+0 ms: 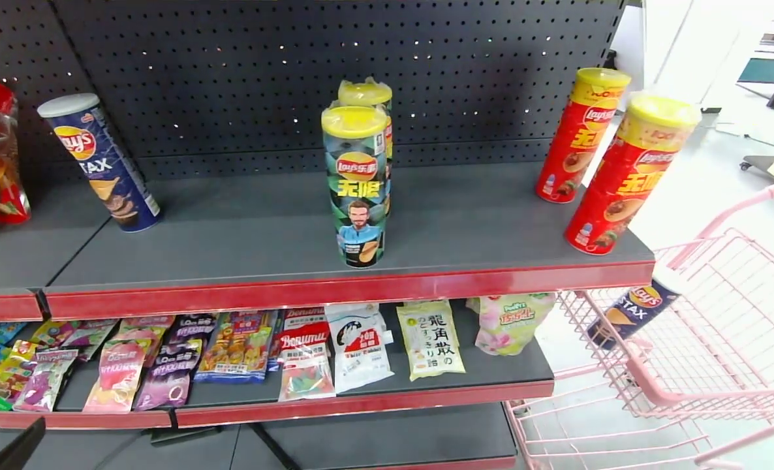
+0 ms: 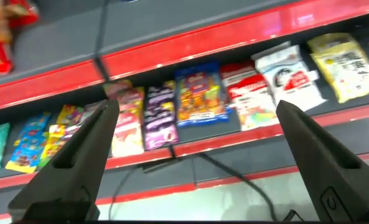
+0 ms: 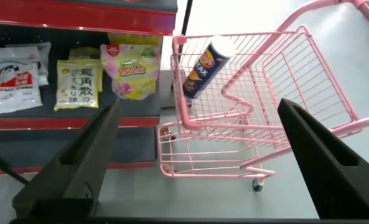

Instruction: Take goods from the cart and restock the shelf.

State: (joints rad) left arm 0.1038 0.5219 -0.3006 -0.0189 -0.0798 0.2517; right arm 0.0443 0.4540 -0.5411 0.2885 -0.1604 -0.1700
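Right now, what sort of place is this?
Probably a shop aisle, or a mock-up: pegboard-backed shelves holding crisp cans and snack packets, a pink shopping cart alongside.

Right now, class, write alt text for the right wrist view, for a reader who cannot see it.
A pink cart holds a single blue chip can, tilted against its wire side, seen between the two dark fingers of the open right gripper. Beside the cart, snack bags lie on a red-edged shelf.

Head overlooks shelf [image 1: 243, 228], cart [image 1: 651, 386]; left wrist shares shelf, right both
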